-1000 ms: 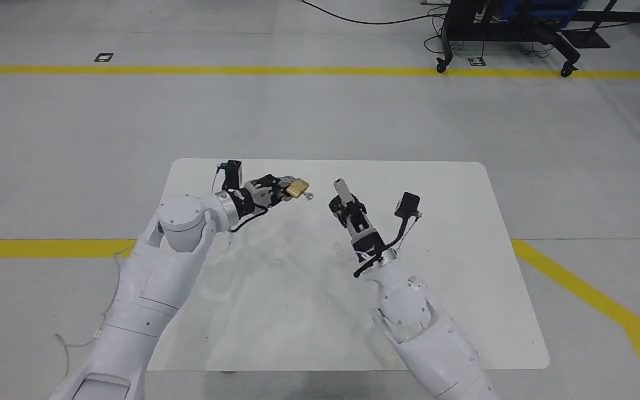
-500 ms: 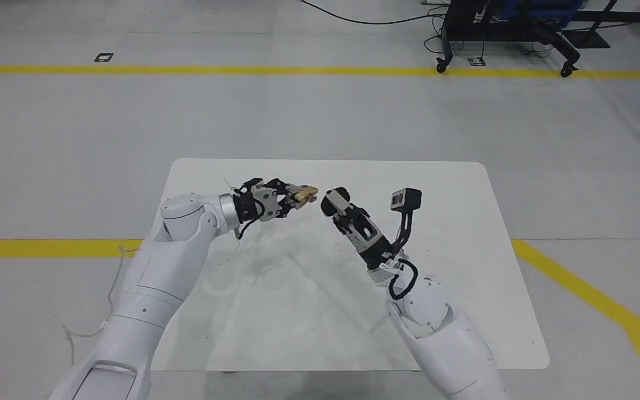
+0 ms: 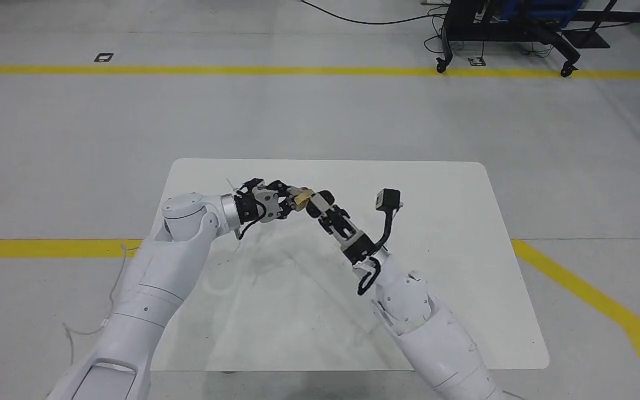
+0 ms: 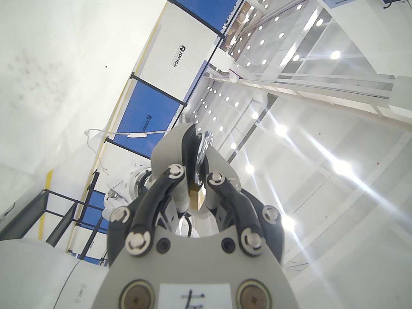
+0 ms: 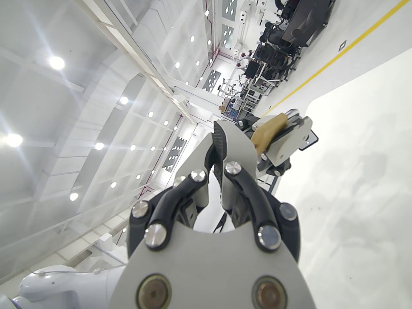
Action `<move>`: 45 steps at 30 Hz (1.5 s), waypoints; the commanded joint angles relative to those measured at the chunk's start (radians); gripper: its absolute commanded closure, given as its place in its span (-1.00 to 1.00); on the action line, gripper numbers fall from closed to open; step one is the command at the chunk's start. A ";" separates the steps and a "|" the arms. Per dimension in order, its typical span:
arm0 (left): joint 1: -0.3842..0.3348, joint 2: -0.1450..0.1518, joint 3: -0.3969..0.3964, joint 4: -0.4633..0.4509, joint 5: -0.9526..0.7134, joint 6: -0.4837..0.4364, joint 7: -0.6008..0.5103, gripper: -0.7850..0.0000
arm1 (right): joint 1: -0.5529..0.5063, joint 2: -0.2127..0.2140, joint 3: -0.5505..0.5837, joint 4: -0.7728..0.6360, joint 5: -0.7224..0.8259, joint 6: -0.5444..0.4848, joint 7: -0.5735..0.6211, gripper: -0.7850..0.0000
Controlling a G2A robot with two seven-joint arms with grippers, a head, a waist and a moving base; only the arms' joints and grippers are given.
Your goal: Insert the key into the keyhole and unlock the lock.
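We see the white table [image 3: 450, 300] across the middle of the frame. Above its upper-left part, the left gripper [image 3: 287, 198] and the right gripper [image 3: 315, 205] face each other tip to tip. The right gripper's fingers are pressed together. The left gripper clamps the small brass lock [image 3: 299, 201], clear of the surface, just beside the right gripper's tips.
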 commanded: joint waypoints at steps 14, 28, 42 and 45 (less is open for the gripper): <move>0.007 0.002 -0.015 -0.022 -0.018 -0.071 0.006 1.00 | 0.003 -0.008 0.008 0.001 -0.034 0.020 -0.075 0.90; 0.059 0.011 -0.059 -0.118 0.059 -0.309 0.068 1.00 | -0.030 0.015 0.083 -0.016 0.463 0.135 0.363 0.11; 0.062 0.016 -0.046 -0.141 0.126 -0.336 0.014 1.00 | 0.049 0.008 0.066 0.067 0.674 0.228 0.498 0.29; 0.058 0.016 -0.044 -0.138 0.131 -0.335 0.000 1.00 | 0.061 0.006 0.062 0.087 0.701 0.241 0.504 0.40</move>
